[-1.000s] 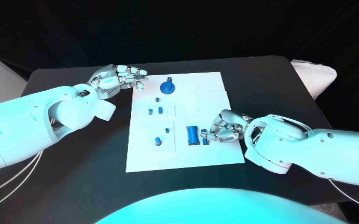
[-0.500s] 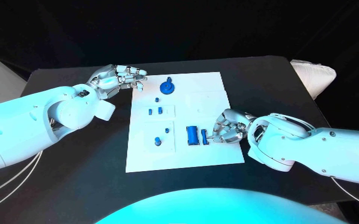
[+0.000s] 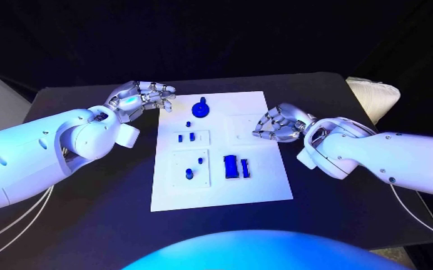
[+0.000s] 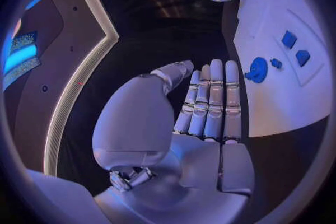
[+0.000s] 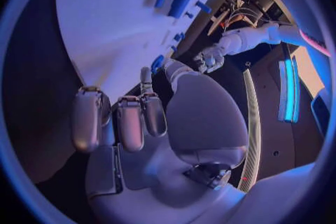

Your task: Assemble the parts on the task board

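The white task board (image 3: 222, 192) lies mid-table. On it are a round blue part with a handle (image 3: 200, 107), several small blue pieces (image 3: 185, 137) down its left half, and a large blue block (image 3: 231, 166) with a thin blue bar (image 3: 244, 168) beside it. My right hand (image 3: 280, 124) hovers over the board's right edge, beyond the block, fingers loosely curved and holding nothing. My left hand (image 3: 141, 97) stays off the board's far left corner, fingers partly curled, with nothing in it. The left wrist view shows the left hand (image 4: 209, 107) near the round part (image 4: 257, 70).
Black table (image 3: 108, 195) surrounds the board on all sides. A pale padded object (image 3: 371, 93) sits at the table's far right edge. The right wrist view shows the right hand (image 5: 122, 120) over the board (image 5: 105, 22), with my left hand (image 5: 210, 59) beyond.
My right hand has left the thin bar next to the large block and moved toward the far side, along the board's right edge. The left hand has not moved.
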